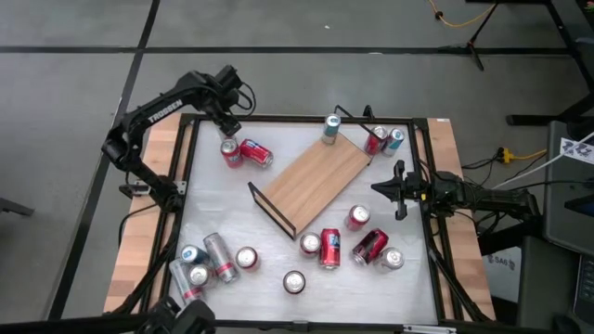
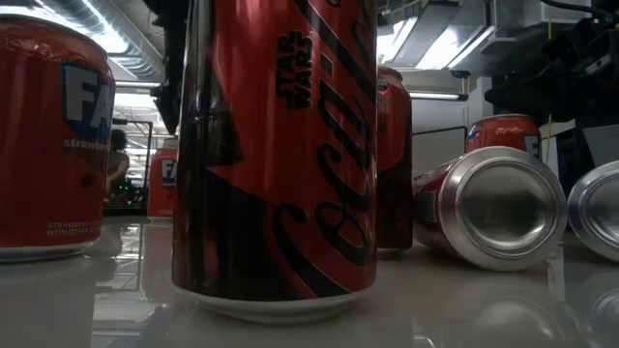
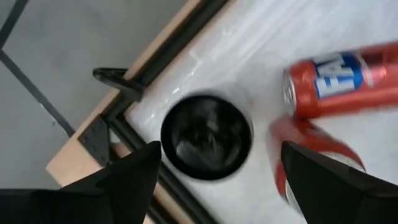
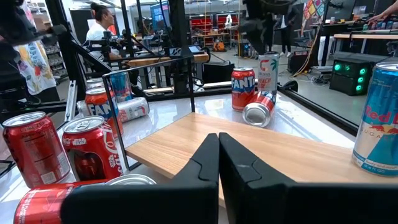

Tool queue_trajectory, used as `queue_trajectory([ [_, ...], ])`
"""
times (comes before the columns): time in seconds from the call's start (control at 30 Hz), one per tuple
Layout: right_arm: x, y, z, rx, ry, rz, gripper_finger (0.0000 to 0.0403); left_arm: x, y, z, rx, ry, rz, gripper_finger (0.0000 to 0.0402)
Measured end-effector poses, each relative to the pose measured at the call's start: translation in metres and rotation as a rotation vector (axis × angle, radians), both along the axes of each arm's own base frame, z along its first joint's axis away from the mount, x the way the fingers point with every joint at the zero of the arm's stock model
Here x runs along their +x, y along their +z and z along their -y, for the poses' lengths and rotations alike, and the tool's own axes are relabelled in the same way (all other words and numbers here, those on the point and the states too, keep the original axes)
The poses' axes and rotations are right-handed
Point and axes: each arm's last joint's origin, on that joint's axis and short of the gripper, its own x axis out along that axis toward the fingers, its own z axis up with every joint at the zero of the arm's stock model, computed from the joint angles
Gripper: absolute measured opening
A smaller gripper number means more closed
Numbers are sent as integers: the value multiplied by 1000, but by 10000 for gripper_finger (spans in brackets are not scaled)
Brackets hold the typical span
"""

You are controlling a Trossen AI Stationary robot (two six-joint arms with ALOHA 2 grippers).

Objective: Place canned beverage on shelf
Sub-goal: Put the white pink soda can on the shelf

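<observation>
Cans lie scattered over the white table (image 1: 278, 232), some upright, some on their sides. The left tool (image 1: 225, 122) hangs over the table's far left corner with its two dark fingers (image 3: 124, 183) spread wide apart and nothing between them. Straight below it, in the left wrist view, stands an upright can with a dark top (image 3: 206, 137), and just beside that lies a red Fanta can (image 3: 342, 78) on its side. The right tool (image 1: 385, 187) hovers near the right edge of the table with its fingers (image 4: 205, 165) pressed together, gripping nothing. Directly ahead of it lies the shelf (image 1: 311, 176), a light-wood board set diagonally at mid-table, with a thin black wire rail (image 1: 271, 209) at its near end. A blue and silver can (image 1: 331, 128) stands upright at the shelf's far corner, away from the left tool. Past the shelf's far end, near the right tool, a red can (image 1: 375, 141) and a teal-topped can (image 1: 395, 138) stand together. People show in the room behind, in the right wrist view.
</observation>
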Motion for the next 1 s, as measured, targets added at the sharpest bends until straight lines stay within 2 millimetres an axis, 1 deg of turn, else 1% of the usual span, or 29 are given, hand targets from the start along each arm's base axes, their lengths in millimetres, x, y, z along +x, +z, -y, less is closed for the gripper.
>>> queue_trajectory([
  [0.17,0,0,0,0,0,0,0,0,-9,-6,23,7,26,322],
  [0.47,0,0,0,0,0,0,0,-9,-22,-11,24,43,-1,322],
  [0.6,0,0,0,0,0,0,0,-9,-23,-10,21,44,1,322],
  [0.73,0,0,0,0,0,0,0,-6,-26,-7,-9,28,14,322],
  [1.0,0,0,0,0,0,0,0,1,-26,-2,-11,-4,21,322],
])
